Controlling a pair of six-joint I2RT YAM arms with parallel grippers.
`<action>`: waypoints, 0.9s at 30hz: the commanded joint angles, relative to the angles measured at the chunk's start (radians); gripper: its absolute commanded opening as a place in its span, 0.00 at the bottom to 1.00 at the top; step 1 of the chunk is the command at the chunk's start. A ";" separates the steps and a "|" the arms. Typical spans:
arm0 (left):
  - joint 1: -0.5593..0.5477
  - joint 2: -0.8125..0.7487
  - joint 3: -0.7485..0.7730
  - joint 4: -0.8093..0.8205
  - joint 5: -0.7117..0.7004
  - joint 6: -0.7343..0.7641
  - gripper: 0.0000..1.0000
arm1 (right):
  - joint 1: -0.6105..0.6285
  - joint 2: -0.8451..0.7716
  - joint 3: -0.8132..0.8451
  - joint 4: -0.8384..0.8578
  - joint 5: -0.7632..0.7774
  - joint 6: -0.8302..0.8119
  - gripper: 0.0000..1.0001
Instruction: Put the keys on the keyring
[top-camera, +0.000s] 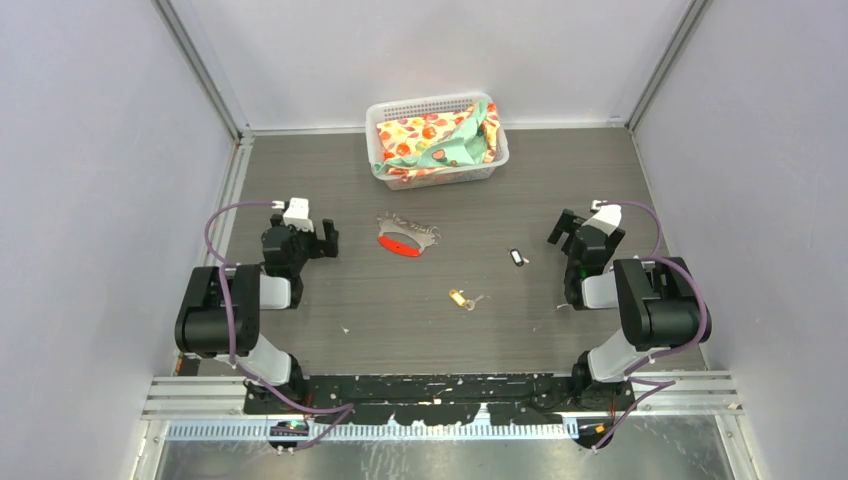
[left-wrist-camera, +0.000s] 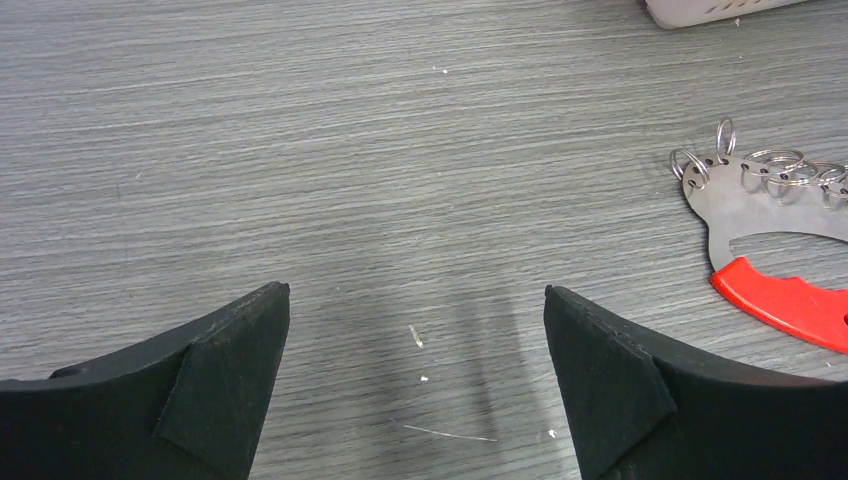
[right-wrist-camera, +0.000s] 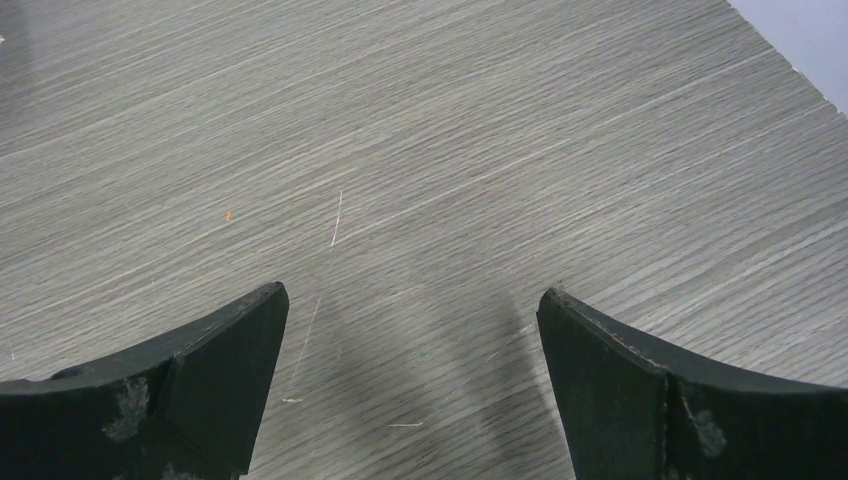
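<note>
Grey wood-grain table top (top-camera: 380, 325) carries every task item, all lying flat. The keyring (top-camera: 408, 236), a curved silver metal piece with small loops along its far edge and a red tag (top-camera: 400, 246) on its near side, lies left of centre, near the left gripper (left-wrist-camera: 417, 290) but apart from it. In the left wrist view it sits at the right edge of the picture, outside the span of the fingers. The brass-yellow key (top-camera: 459, 297), with a small silver ring at its right end, lies near the centre of the table, closer to the arm bases than the keyring. The black-headed key (top-camera: 517, 257) lies right of centre, between the keyring and the right gripper (right-wrist-camera: 412, 290). Both keys are separate from the keyring and from each other. The left gripper's jaws stand wide apart and hold nothing, with only table surface between them. The right gripper's jaws likewise stand wide apart over bare table, holding nothing. A white basket (top-camera: 440, 176) holding a patterned cloth (top-camera: 435, 135) stands at the far edge of the table, well apart from the keys.
</note>
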 joint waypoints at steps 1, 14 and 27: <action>-0.001 -0.012 -0.004 0.039 -0.010 0.008 1.00 | -0.003 -0.025 0.003 0.046 0.006 0.005 1.00; 0.027 -0.162 0.155 -0.391 0.088 0.048 1.00 | -0.024 -0.247 0.260 -0.613 0.246 0.215 1.00; 0.069 -0.274 0.572 -1.285 0.294 0.259 1.00 | 0.358 -0.172 0.541 -0.901 -0.109 0.173 1.00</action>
